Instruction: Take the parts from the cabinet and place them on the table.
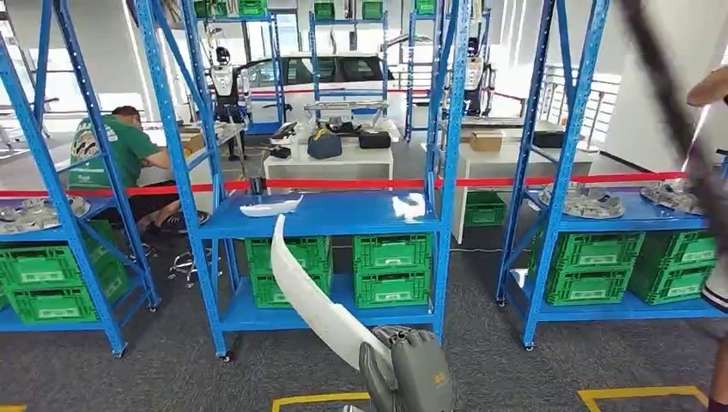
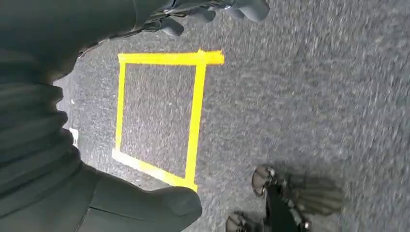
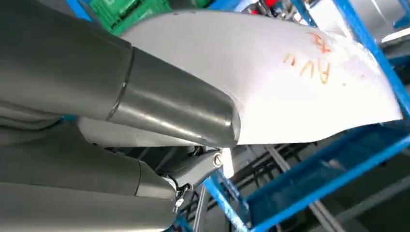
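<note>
Workshop floor of grey carpet, with blue steel shelving in a row; the centre cabinet (image 1: 322, 215) serves as the landmark. On its middle shelf lies 1 white part (image 1: 270, 206), toward its left post; green crates (image 1: 391, 270) fill the tiers below the shelf. A red barrier tape (image 1: 343, 184) runs behind the cabinet, and a seated person in green (image 1: 129, 154) works at a desk beyond its left side.

My right hand (image 1: 410, 373) is in front of the cabinet, low, and grips the long white curved panel (image 1: 313, 296) at its near end; the panel rises from the hand toward the shelf edge, clear of it as far as I can tell. My left hand (image 2: 96, 193) hangs over the floor, fingers loosely curled around nothing.

Step in hand, by my judgement: carrying the panel away from the cabinet toward the table. To do this well I would keep the grip firm near the end held, keep the free tip away from the cabinet posts while turning, and move slowly, since the long overhang will swing.

The right wrist view shows orange handwriting (image 3: 309, 60) on the panel and my thumb (image 3: 169, 106) pressed across its surface, detail lost in the head view. The left wrist view shows a yellow taped square (image 2: 159, 116) on the carpet and a castor base (image 2: 285, 203) beside it.
</note>
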Tool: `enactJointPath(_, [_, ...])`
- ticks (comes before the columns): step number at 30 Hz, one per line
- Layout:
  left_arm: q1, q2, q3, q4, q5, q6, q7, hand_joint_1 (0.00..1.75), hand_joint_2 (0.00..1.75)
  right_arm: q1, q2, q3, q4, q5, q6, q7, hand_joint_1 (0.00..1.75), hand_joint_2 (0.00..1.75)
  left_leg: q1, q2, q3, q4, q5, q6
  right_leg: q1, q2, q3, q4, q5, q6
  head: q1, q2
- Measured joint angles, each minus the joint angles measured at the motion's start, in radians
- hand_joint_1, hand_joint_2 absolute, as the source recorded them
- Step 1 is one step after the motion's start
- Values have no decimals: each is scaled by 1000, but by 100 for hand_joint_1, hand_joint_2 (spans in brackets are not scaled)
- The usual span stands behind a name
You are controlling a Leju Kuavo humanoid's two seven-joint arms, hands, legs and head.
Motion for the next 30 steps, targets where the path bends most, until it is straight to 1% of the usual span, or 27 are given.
enactJointPath(1, [2, -1, 0, 0, 0, 0, 0, 0, 175, 3, -1, 0, 1, 0, 0, 0, 175, 0, 0, 0, -4, -3, 4, -3, 1, 0, -2, 1, 3, -4, -1, 0])
enactJointPath(3, [3, 0, 0, 0, 0, 0, 0, 0, 175, 7, -2, -1, 4, 0, -1, 0, 175, 0, 1, 0, -4, -10, 21, 1, 3, 0, -4, 3, 8, -10, -1, 0])
enactJointPath(4, [4, 0, 0, 0, 0, 0, 0, 0, 175, 7, -3, -2, 5, 1, -1, 0, 175, 0, 1, -1, 2, -15, 51, 1, 4, 0, -9, 6, 11, -13, -1, 0])
enactJointPath(5, [4, 0, 0, 0, 0, -3, 1, 0, 175, 8, -3, -2, 6, 8, -3, -1, 175, 0, 2, -2, -2, -19, 73, -15, 4, 0, -14, 10, 12, -15, -1, 0])
enactJointPath(6, [3, 0, 0, 0, -1, -10, 2, 0, 175, 8, -4, -2, 8, 16, -4, -2, 175, 0, 3, -2, -3, -22, 70, -29, 4, 0, -20, 13, 15, -15, -1, 0])
enactJointPath(7, [3, 0, 0, 0, -5, -21, 7, 0, 175, 8, -4, -2, 9, 27, -8, -3, 175, 0, 3, -3, -6, -21, 77, -35, 3, 0, -23, 16, 15, -15, -1, 0])
enactJointPath(10, [3, 0, -8, 0, -11, -35, 9, 0, 175, 8, -6, -2, 9, 48, -14, 10, 175, 0, 3, -3, -9, -21, 77, -35, 4, 0, -27, 17, 17, -16, -1, 0])
enactJointPath(11, [2, 1, -8, -1, -8, -35, 9, 0, 175, 8, -6, -2, 9, 55, -7, 20, 175, 0, 1, -3, -19, -18, 73, -34, -5, -3, -23, 9, 20, -10, -1, 0])
enactJointPath(12, [2, 2, -8, -1, 0, -35, 9, 0, 175, 7, -6, -2, 7, 66, 1, 28, 175, 0, -3, -6, -16, -26, 73, -21, -5, -7, -19, 3, 22, -4, -3, 0])
enactJointPath(13, [1, 3, -8, -1, 3, -33, 11, 0, 175, 7, -6, -2, 4, 74, 5, 32, 175, 0, -3, -8, 3, -51, 79, -8, 1, -9, -9, -14, 28, 4, -4, 0])
enactJointPath(14, [0, 0, -8, 0, 3, -32, 15, 0, 175, 8, -9, -2, 2, 81, 5, 34, 175, 0, 14, -12, 25, -87, 100, -6, -1, -7, -7, 2, 26, 4, -5, 0])
enactJointPath(15, [-1, -2, -8, 0, 3, -29, 23, 0, 175, 4, -12, -2, 2, 87, 3, 34, 175, 0, 14, -13, 31, -102, 107, 0, 2, -4, -21, 28, -8, 9, -4, 0])
enactJointPath(16, [-3, -2, -8, 0, 0, -27, 32, 0, 175, -1, -16, -2, 2, 89, 0, 34, 175, 0, 17, -17, 25, -102, 117, -2, -1, 0, -47, 88, -57, 14, -3, 0])
enactJointPath(17, [-4, -2, -8, 0, -1, -24, 38, 0, 175, 0, -22, -2, 2, 89, -2, 34, 175, 0, 20, -23, 17, -101, 120, -7, -7, 1, -79, 161, -102, 21, -3, 0])
enactJointPath(18, [-4, -4, -8, 0, -1, -23, 43, 0, 175, 2, -27, -2, 3, 89, -2, 34, 175, 0, 23, -31, 8, -100, 124, -12, -15, 1, -110, 231, -138, 28, -2, 0])
enactJointPath(19, [-4, -5, -8, 0, -1, -22, 46, 0, 175, 5, -32, -2, 5, 89, -2, 35, 175, 0, 27, -39, -3, -96, 128, -19, -21, 1, -125, 266, -149, 36, -3, 0])
enactJointPath(20, [-2, -6, -8, 0, 2, -22, 47, 0, 175, 10, -32, -2, 5, 91, -2, 34, 175, 0, 34, -47, -17, -89, 133, -27, -28, 1, -115, 254, -134, 43, -2, 0])
enactJointPath(21, [-3, -8, -8, 0, 2, -22, 47, 0, 175, 14, -32, -2, 5, 94, -4, 32, 175, 0, 42, -55, -33, -77, 138, -36, -37, 1, -81, 195, -101, 52, -2, 0])
enactJointPath(22, [-4, -10, -8, 0, 0, -23, 47, 0, 175, 18, -32, -2, 5, 98, -6, 31, 175, 0, 51, -65, -52, -59, 139, -46, -46, 7, -32, 110, -66, 63, -3, 0])
enactJointPath(23, [-7, -11, -8, 0, -4, -24, 48, 0, 175, 21, -33, -2, 5, 101, -9, 28, 175, 0, 57, -76, -75, -32, 138, -60, -60, 29, 14, 21, -46, 77, -2, 0])
enactJointPath(24, [-6, -10, -8, -1, -5, -24, 48, 0, 175, 30, -33, -2, 5, 101, -11, 27, 175, 0, 56, -81, -79, -23, 139, -68, -50, 49, -1, 63, -59, 79, -2, 0])
enactJointPath(25, [-4, 0, -8, -5, -5, -23, 48, 0, 175, 40, -33, 1, 1, 104, -17, 21, 175, 0, 50, -94, -93, 3, 126, -85, -51, 83, -19, 69, -58, 53, 7, 0])
enactJointPath(26, [-4, -6, -8, -4, -3, -19, 48, 0, 175, 47, -37, 0, -1, 105, -18, 21, 175, 0, 47, -99, -96, -1, 131, -87, -52, 65, -22, 82, -59, 36, -14, 0])
enactJointPath(27, [-3, -6, -8, -4, -1, -16, 48, 0, 175, 47, -36, 1, -2, 106, -20, 18, 175, 0, 49, -104, -100, -8, 133, -91, -50, 56, -23, 89, -60, 25, -11, 0])
enactJointPath(28, [1, -5, -8, -3, -1, -13, 51, 0, 175, 44, -36, 1, -2, 108, -22, 16, 175, 0, 50, -107, -101, -19, 139, -94, -48, 45, -25, 93, -56, 17, -12, 0])
enactJointPath(29, [2, -6, -8, -2, -1, -12, 55, 0, 175, 41, -34, 1, -2, 108, -24, 16, 175, 0, 55, -110, -106, -20, 149, -99, -49, 33, -35, 92, -48, 6, -13, 0])
enactJointPath(30, [3, -6, -8, -1, -1, -11, 58, 0, 175, 40, -33, 1, -2, 108, -24, 16, 175, 0, 52, -79, -116, -3, 130, -92, -45, 24, -37, 91, -38, -1, -15, 0])
